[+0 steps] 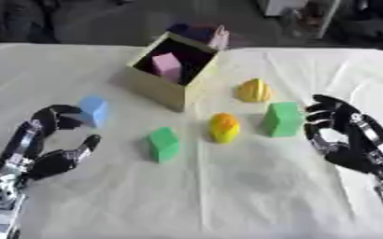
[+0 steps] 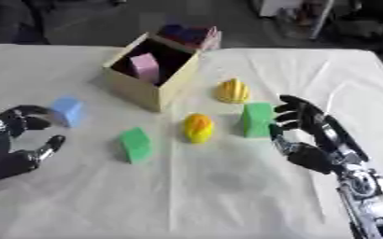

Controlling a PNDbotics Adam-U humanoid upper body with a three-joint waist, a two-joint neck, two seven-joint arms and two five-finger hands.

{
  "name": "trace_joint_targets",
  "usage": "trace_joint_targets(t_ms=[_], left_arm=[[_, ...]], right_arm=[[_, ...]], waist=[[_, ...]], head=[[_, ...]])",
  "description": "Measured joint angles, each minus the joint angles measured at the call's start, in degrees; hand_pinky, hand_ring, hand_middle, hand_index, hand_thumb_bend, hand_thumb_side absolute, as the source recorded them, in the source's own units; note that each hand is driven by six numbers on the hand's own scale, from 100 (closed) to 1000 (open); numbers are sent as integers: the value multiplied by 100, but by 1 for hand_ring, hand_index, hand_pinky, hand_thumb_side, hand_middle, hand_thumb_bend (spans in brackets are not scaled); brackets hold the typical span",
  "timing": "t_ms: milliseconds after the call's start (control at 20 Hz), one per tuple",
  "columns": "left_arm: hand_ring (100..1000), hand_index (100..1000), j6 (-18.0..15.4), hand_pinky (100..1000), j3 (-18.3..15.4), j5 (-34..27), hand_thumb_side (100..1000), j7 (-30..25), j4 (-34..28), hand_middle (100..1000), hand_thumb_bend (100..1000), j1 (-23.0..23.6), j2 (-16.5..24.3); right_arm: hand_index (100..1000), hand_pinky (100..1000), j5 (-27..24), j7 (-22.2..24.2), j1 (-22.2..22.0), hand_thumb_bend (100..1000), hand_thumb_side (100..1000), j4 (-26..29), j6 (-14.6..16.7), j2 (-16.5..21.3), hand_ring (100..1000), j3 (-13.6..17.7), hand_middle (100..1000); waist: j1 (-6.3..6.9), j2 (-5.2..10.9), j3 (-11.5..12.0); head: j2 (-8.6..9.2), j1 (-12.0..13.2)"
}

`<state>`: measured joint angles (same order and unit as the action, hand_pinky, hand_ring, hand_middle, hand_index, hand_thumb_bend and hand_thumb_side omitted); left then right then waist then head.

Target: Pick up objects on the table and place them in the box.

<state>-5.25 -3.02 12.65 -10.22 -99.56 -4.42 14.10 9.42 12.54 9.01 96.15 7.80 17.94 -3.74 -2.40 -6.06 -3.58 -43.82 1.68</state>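
Observation:
An open cardboard box [image 1: 172, 88] stands at the back centre with a pink block [image 1: 168, 66] inside. On the white cloth lie a light blue cube [image 1: 93, 110], a green block [image 1: 163, 144], an orange-yellow rounded object [image 1: 223, 127], a yellow rounded object [image 1: 254, 90] and a second green block [image 1: 282, 119]. My left hand [image 1: 41, 149] hovers open at the lower left, its fingertips just beside the blue cube. My right hand [image 1: 342, 135] is open at the right, fingers curved toward the second green block without holding it.
Purple and pink things [image 1: 203, 33] sit behind the box at the table's far edge. The table's far edge runs just behind the box, with dark floor and furniture beyond. Bare cloth [image 1: 227, 196] spreads across the near half.

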Motion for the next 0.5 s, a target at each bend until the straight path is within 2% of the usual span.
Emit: trace_joint_targets(t_ms=[200, 500], left_arm=[[668, 751, 0, 744, 0, 9, 227, 0, -2, 714, 497, -13, 66], [677, 757, 0, 750, 5, 67, 229, -10, -43, 718, 486, -74, 388]], right_arm=[[920, 700, 0, 1, -1, 215, 279, 0, -1, 0, 747, 0, 747], [920, 700, 0, 4, -2, 215, 281, 1, -5, 0, 747, -1, 747]], waist=[[5, 0, -8], [20, 4, -31]], head=[[0, 2], [0, 4]])
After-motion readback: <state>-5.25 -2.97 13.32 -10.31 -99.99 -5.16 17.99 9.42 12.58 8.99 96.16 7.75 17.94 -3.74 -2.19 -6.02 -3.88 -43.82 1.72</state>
